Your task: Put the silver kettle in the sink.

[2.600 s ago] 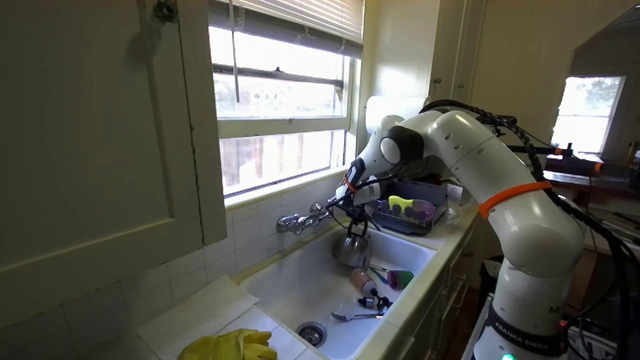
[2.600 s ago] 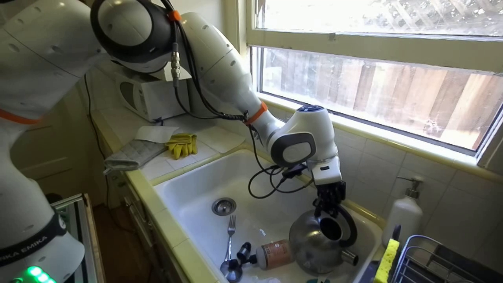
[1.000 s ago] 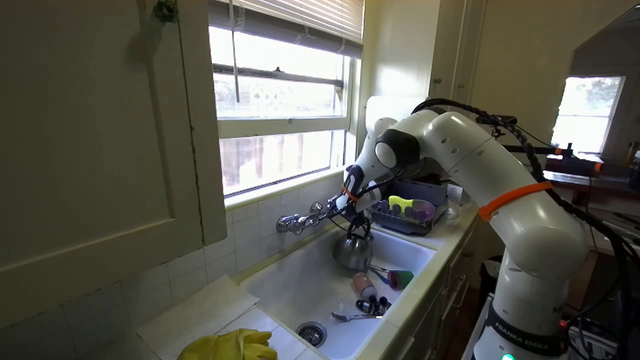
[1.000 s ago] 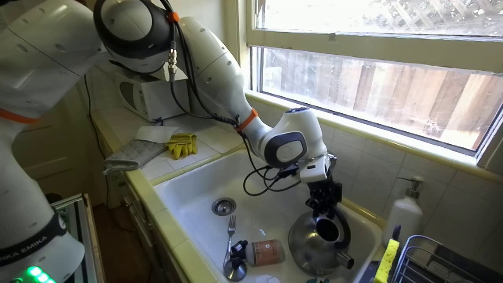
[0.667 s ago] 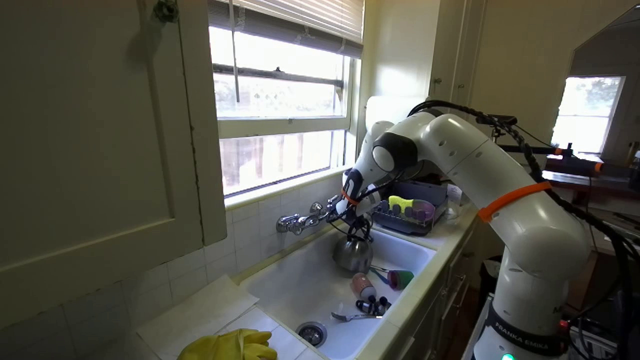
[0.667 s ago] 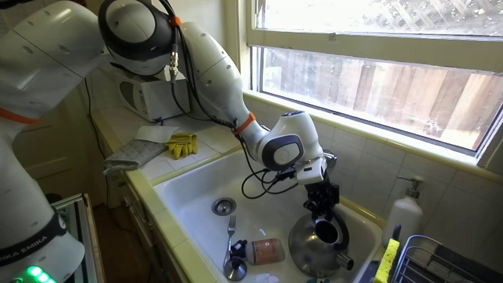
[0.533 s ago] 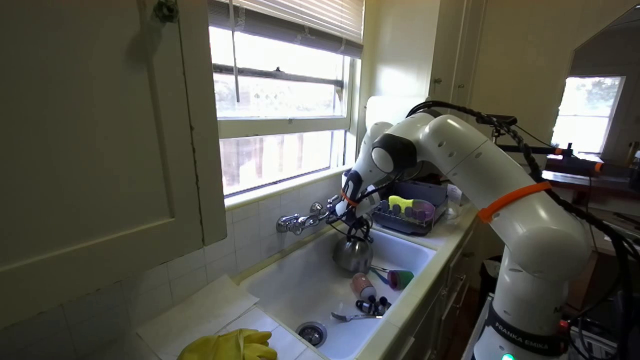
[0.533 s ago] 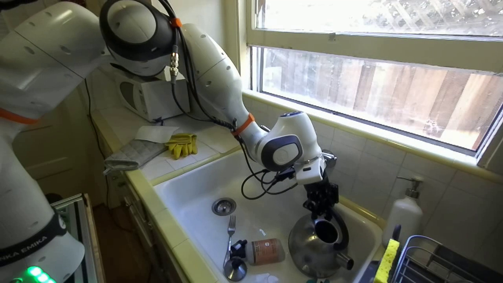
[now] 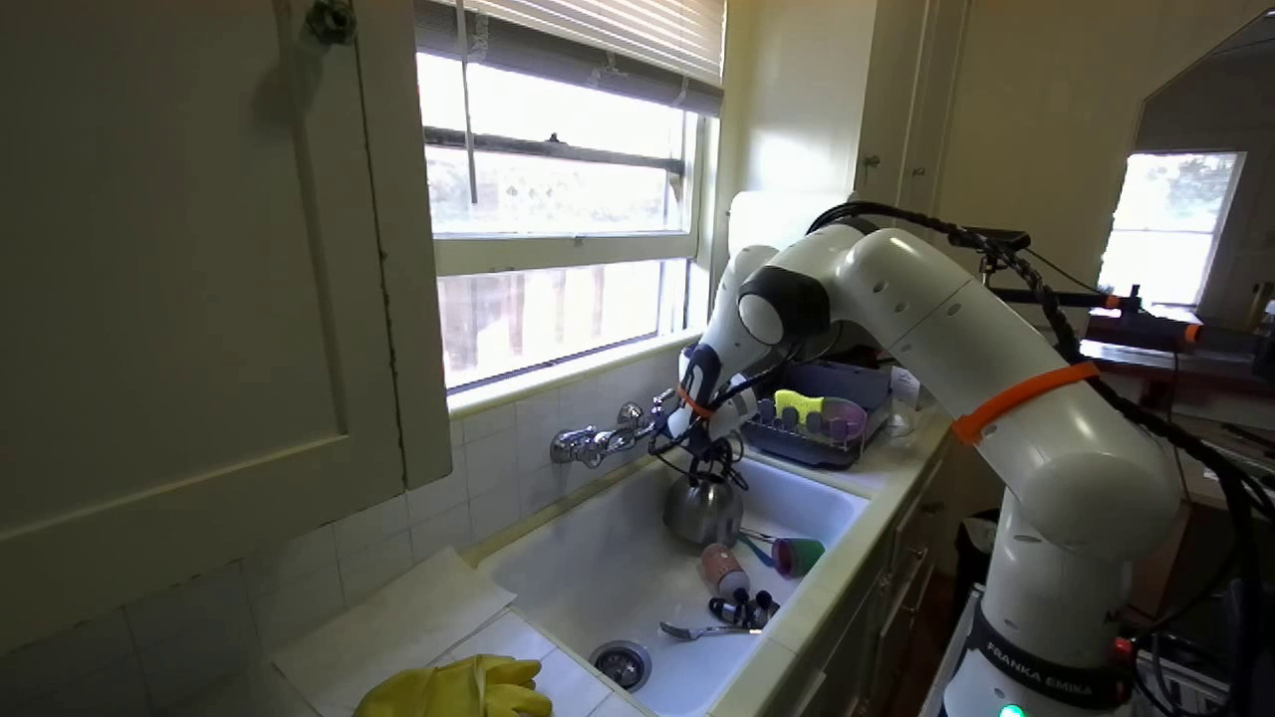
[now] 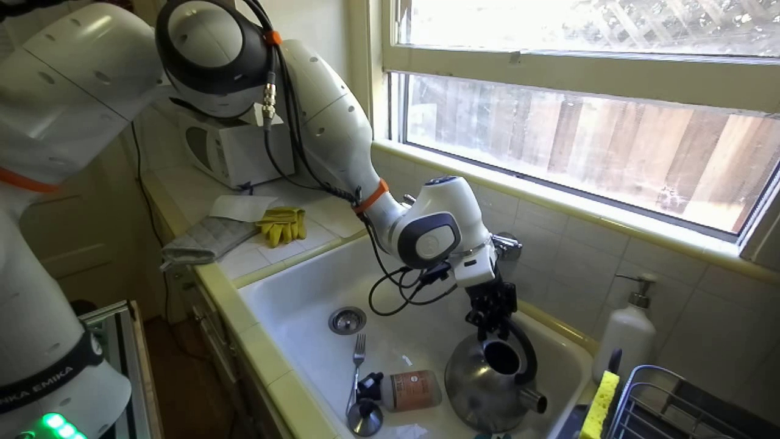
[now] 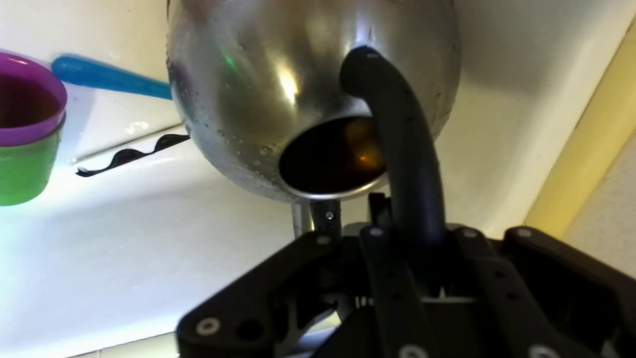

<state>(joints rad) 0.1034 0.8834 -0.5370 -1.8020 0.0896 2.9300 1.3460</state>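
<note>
Kettle (image 10: 485,390) sits slightly lower in sink (image 10: 420,335) than earlier, end effector (image 10: 492,333) gripping its handle (image 11: 408,139); releasing before it seats flat could topple it.

a glossy white, orange-banded, jointed robot arm (image 9: 956,309) arches up, then bends downward; its rounded white wrist (image 10: 451,213) is tilted, and the black two-fingered gripper (image 10: 493,332) points down, clamped tight.
</note>
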